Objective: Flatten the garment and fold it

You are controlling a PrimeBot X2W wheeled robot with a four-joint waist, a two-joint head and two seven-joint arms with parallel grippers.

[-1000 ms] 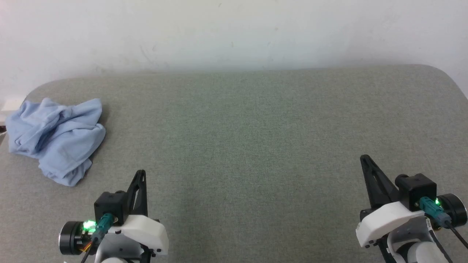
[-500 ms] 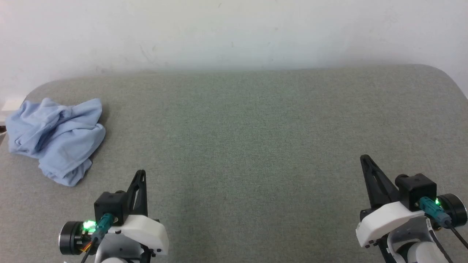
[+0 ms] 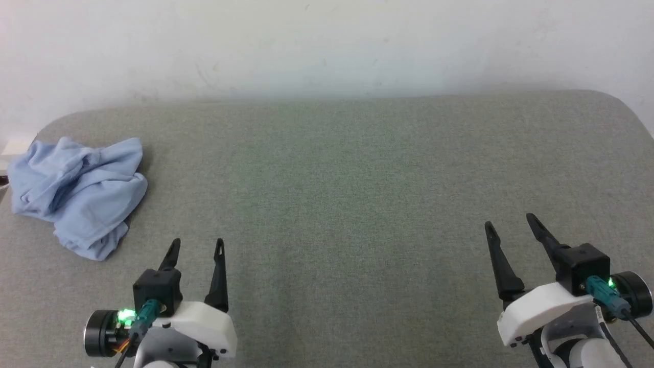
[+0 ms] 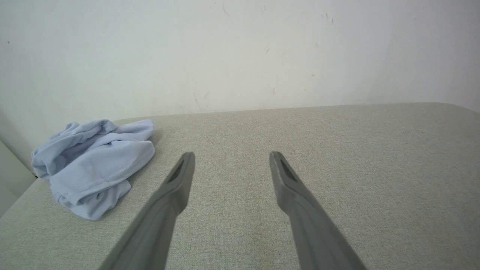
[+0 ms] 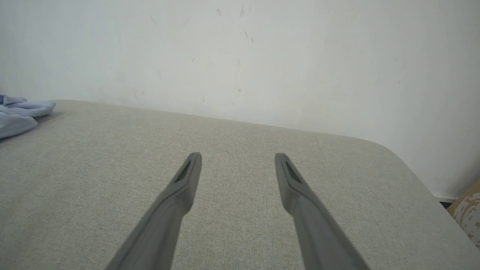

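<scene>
The garment point(image 3: 76, 191) is a light blue crumpled heap at the far left of the grey fabric surface point(image 3: 332, 194), close to its left edge. The left wrist view has the garment point(image 4: 92, 163) at left, and a bit of the garment point(image 5: 18, 116) shows at the left edge of the right wrist view. My left gripper point(image 3: 197, 244) stands open at the lower left, empty, to the right of the heap and nearer than it. My right gripper point(image 3: 509, 221) stands open at the lower right, empty, far from the garment. Left gripper point(image 4: 229, 154) and right gripper point(image 5: 237, 155) both have spread fingers over bare surface.
A white wall point(image 3: 327, 46) rises behind the surface. The surface has rounded corners at the far left and far right point(image 3: 626, 110). A pale brown patterned object point(image 5: 467, 213) sits past the right edge in the right wrist view.
Both grippers were shut and have opened; their fingers now stand apart. The arms and the garment stay where they were.
</scene>
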